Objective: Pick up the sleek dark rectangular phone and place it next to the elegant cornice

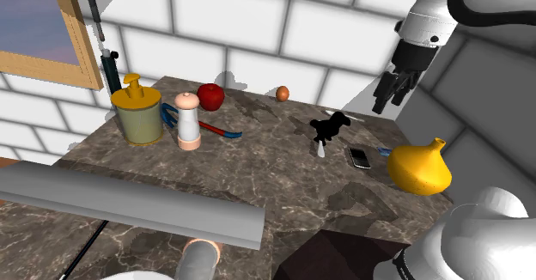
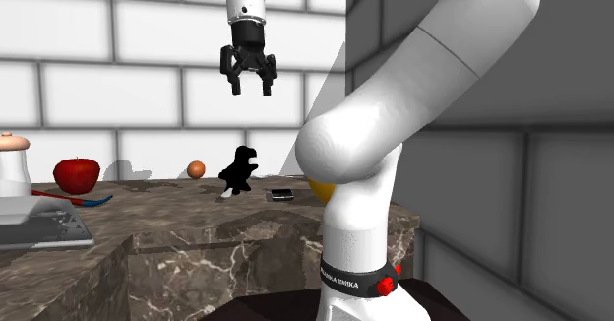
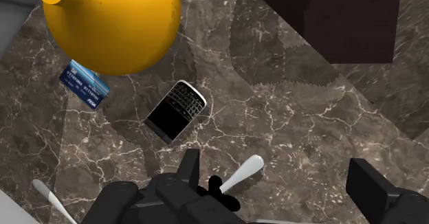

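The dark rectangular phone (image 1: 358,157) lies flat on the marble counter (image 1: 258,171), between a black dinosaur figure (image 1: 329,129) and a yellow vase (image 1: 419,167). My gripper (image 1: 391,94) hangs high above that spot, open and holding nothing. The second exterior view has the gripper (image 2: 251,78) well above the phone (image 2: 282,194), fingers apart. Seen from the wrist, the phone (image 3: 176,110) lies ahead of the open gripper (image 3: 278,180), untouched. The long grey cornice (image 1: 129,203) lies along the counter's near edge at the shoulder view's left.
A blue card (image 3: 84,85) lies by the vase (image 3: 113,23). Farther left in the shoulder view stand a yellow-lidded pot (image 1: 137,111), a pepper mill (image 1: 187,121), a red apple (image 1: 210,95), an orange ball (image 1: 282,93) and a blue-and-red tool (image 1: 219,132). A brick wall backs the counter.
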You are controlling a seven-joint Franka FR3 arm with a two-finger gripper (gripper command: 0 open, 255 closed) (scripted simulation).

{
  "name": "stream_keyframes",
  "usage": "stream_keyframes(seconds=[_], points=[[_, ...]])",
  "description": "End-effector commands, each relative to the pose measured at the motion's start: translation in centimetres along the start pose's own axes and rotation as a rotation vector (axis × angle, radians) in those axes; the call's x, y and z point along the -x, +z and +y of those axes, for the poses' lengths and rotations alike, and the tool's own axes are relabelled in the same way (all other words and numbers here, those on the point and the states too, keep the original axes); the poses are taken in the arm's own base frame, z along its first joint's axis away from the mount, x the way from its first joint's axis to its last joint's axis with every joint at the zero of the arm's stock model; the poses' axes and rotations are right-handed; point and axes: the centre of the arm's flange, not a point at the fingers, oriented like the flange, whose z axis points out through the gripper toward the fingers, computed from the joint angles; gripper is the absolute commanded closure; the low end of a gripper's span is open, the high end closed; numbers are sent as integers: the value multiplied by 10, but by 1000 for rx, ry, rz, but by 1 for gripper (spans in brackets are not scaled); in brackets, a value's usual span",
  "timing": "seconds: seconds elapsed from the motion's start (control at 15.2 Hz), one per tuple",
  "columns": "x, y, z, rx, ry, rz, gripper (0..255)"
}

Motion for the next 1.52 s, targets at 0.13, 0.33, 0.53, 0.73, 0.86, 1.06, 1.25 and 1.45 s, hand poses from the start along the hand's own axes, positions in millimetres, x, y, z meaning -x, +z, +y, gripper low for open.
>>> stream_keyframes(seconds=[0.13, 0.33, 0.53, 0.73, 0.86, 1.06, 1.25, 1.45], points=[[-8, 22, 14, -12, 53, 1, 0], [-18, 55, 35, -29, 132, 2, 0], [-27, 89, 57, -47, 211, 4, 0], [-34, 123, 79, -65, 290, 5, 0], [-38, 146, 93, -76, 342, 6, 0], [-42, 180, 114, -94, 422, 7, 0], [-45, 215, 135, -111, 501, 9, 0], [-46, 239, 149, -123, 554, 10, 0]])
